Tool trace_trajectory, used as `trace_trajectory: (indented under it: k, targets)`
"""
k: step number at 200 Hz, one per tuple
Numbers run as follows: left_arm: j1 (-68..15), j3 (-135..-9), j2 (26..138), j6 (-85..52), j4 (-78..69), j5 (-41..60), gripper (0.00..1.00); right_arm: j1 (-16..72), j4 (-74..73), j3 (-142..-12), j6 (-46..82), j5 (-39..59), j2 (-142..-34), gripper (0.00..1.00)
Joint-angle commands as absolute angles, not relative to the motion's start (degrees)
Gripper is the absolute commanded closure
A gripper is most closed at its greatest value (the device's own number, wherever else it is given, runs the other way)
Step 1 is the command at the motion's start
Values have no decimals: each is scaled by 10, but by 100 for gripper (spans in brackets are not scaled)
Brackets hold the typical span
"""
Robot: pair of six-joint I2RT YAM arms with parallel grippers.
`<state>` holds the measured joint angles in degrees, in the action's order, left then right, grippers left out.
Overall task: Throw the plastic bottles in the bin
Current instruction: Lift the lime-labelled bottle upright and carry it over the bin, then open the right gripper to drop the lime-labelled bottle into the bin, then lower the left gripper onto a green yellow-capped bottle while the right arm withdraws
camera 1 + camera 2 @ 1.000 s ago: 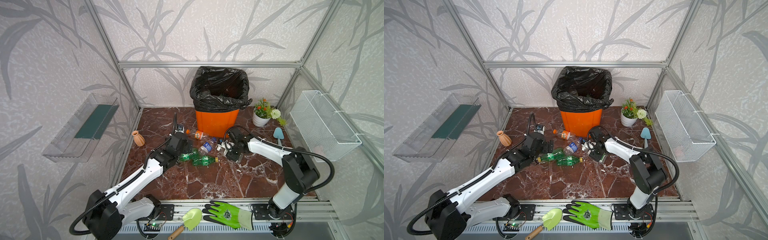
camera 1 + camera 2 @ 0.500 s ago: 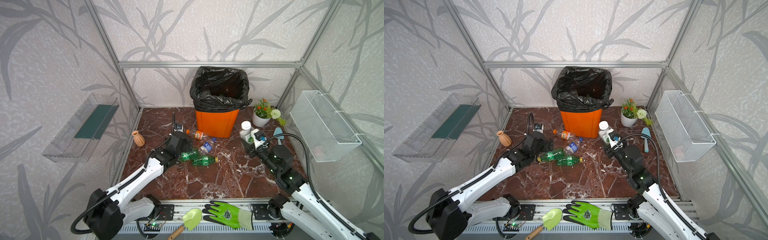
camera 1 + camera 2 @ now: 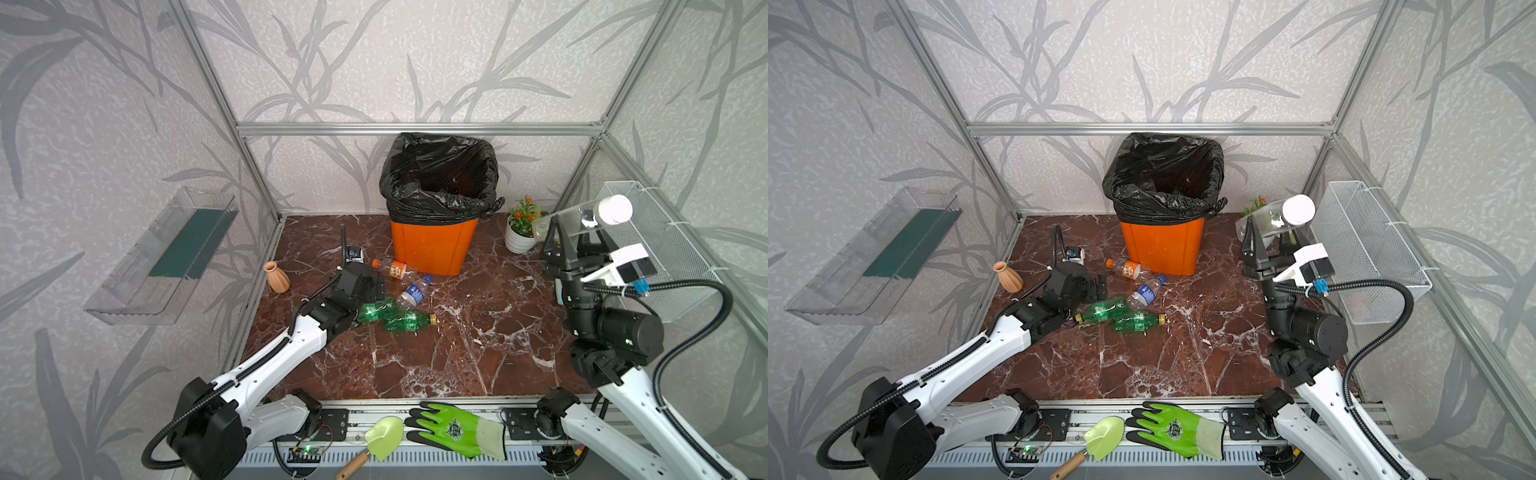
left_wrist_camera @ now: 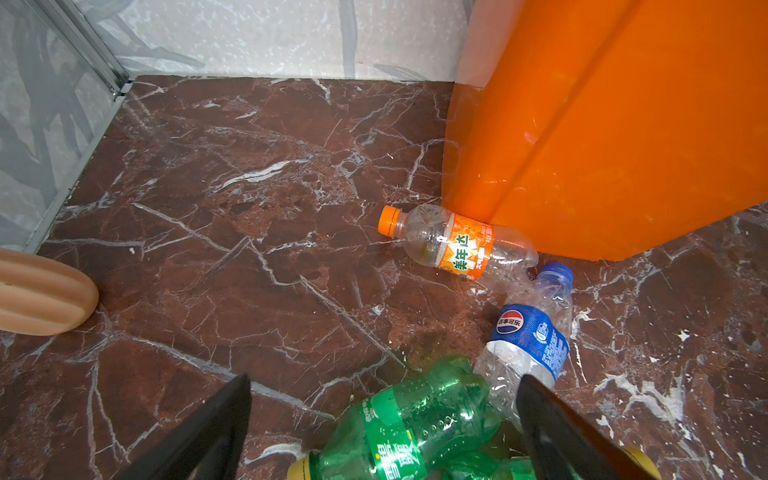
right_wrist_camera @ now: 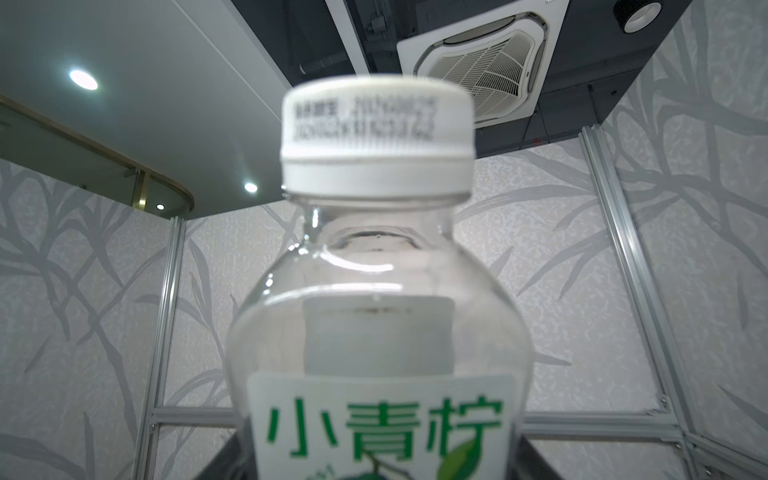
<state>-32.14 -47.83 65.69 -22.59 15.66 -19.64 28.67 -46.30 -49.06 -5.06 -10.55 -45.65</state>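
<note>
Bottle [image 3: 582,216] with white cap sits clamped in right tool [image 3: 575,228].

white arms [image 3: 282,353] with black joints [image 3: 619,328] and ribbed black cables [image 3: 681,284].

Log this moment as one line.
right gripper: shut on white-capped bottle, raised, not over bin | left gripper: open over green bottles | also down: orange-label bottle, blue-label bottle
</note>
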Motion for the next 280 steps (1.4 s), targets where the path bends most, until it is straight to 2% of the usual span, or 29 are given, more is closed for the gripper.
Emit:
trace_trajectory:
  k: [1, 23, 34, 48, 61, 70, 108, 137, 186, 213, 251, 280]
  targets:
    - [-320, -484, 639, -237, 161, -197, 1, 263, -438, -606, 20, -23, -596, 47]
    - [-320, -477, 632, -232, 163, -195, 1, 240, -204, -822, 102, 106, -772, 46]
    - [-320, -477, 629, -231, 167, -195, 1, 239, -67, -938, 98, 123, -849, 45]
    - [-320, -478, 626, -226, 174, -198, 1, 235, 33, -1025, 93, 98, -907, 27]
    - [-320, -476, 624, -224, 178, -203, 1, 224, 44, -1040, 97, 75, -914, 13]
    - [-320, -475, 624, -221, 180, -204, 1, 215, 31, -1034, 101, 64, -902, 8]
    - [-320, -477, 632, -219, 174, -202, 1, 192, -5, -987, 78, 12, -818, 1]
    - [-320, -483, 643, -216, 168, -188, 1, 184, -46, -899, 71, -2, -742, 1]
    - [-326, -498, 655, -155, 182, -128, 1, 143, -57, -692, 121, -16, -631, 1]
    - [-364, -504, 668, -98, 202, -108, 1, 101, -61, -553, 178, -33, -550, 1]
    - [-446, -546, 757, -8, 263, -122, 1, 58, -15, -417, 243, -62, -454, 1]
    - [-460, -577, 831, 32, 290, -79, 4, 34, -7, -360, 289, -76, -401, 1]
